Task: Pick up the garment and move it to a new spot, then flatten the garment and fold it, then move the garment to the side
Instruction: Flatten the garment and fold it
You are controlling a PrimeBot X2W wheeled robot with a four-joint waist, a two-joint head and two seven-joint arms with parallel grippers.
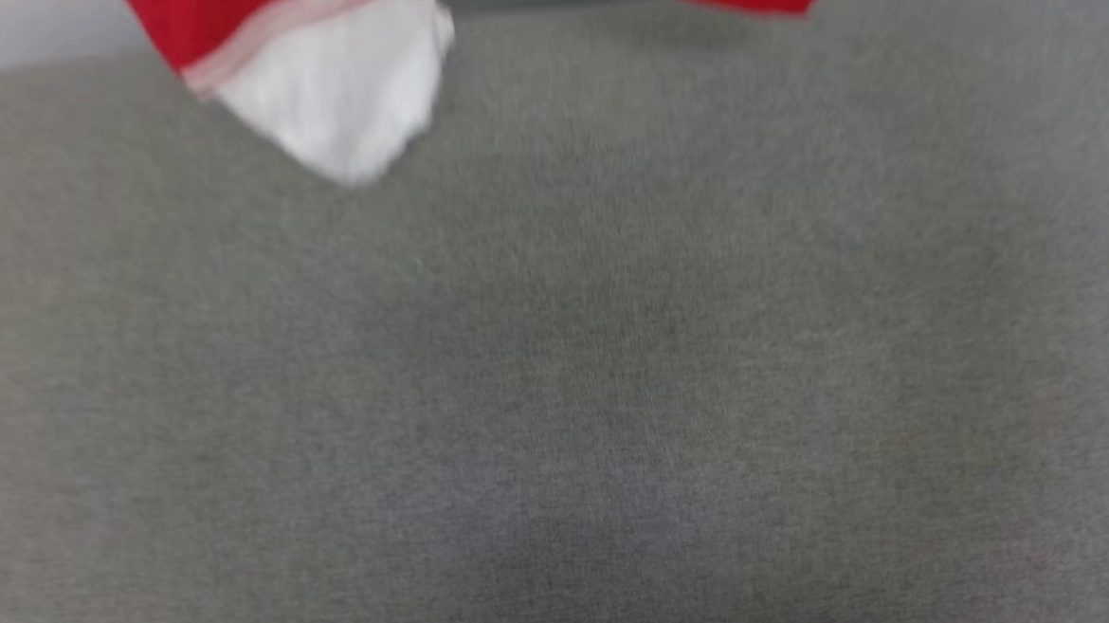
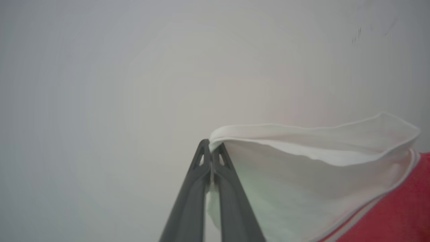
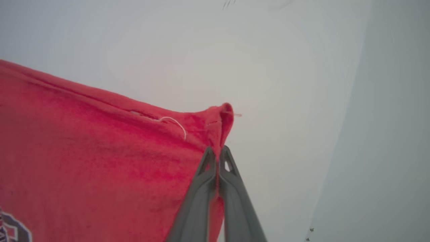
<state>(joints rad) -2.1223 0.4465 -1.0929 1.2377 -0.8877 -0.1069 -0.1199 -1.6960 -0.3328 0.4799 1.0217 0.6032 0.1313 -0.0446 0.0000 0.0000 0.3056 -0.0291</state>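
My left gripper [image 2: 211,148] is clamped on the white sleeve edge and my right gripper [image 3: 218,153] on a red corner, the garment [image 1: 335,105] hanging above the grey surface [image 1: 556,349]; such thin pinches could slip if I swing it, dropping it crumpled

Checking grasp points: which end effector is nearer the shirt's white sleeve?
Left. The left end effector is shut on the edge of the white sleeve; the right end effector pinches a red corner of the shirt.
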